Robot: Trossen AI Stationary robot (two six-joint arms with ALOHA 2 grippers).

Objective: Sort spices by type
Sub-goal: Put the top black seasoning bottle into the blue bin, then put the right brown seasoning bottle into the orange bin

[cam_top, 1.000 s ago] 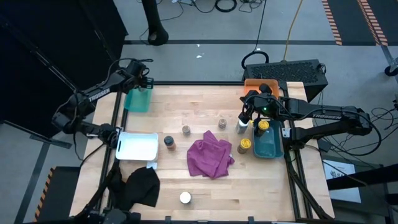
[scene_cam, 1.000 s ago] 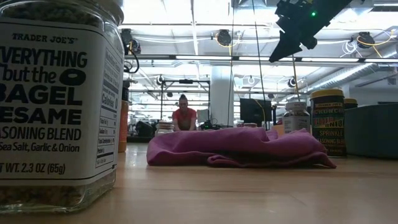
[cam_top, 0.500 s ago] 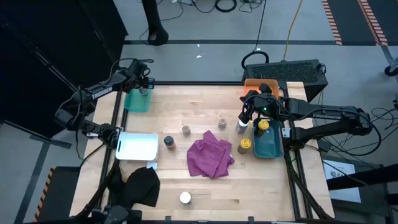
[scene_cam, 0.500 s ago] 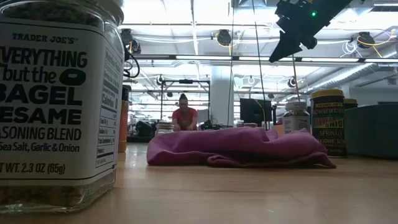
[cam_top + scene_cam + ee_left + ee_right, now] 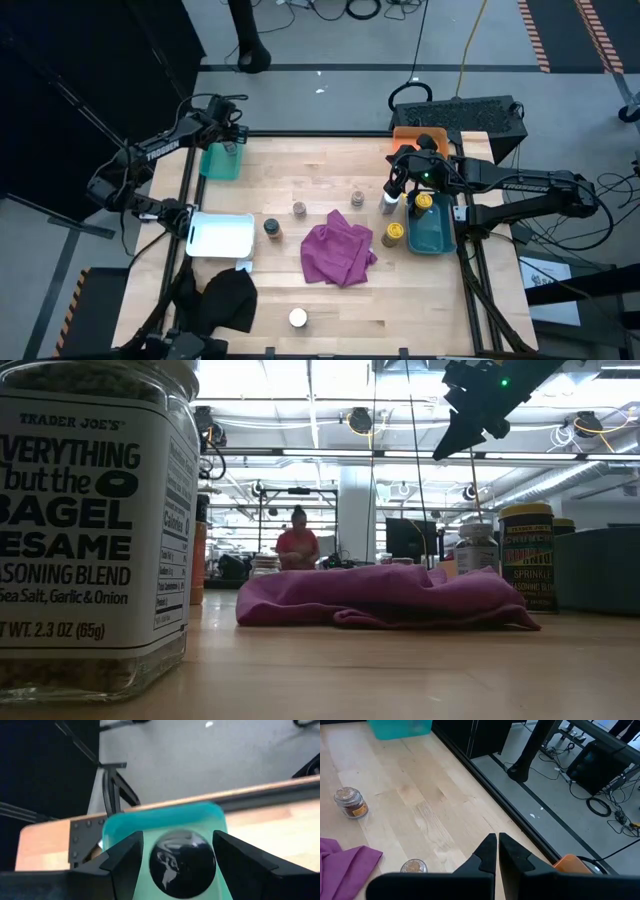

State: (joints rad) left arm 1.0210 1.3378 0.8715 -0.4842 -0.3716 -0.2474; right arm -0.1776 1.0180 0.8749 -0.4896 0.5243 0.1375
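The left gripper (image 5: 175,852) grasps an upright black-lidded cylindrical spice jar (image 5: 183,864), its body hidden below the lid.

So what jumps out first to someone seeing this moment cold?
The crumpled magenta cloth at the table's middle, with spice jars scattered around it. In the low view one bagel seasoning jar fills the left side, right against the camera. The left pincer holds a black-lidded jar over the teal tray at the far left corner, while the right pincer, shut and empty, hangs above the jars beside the blue tray.
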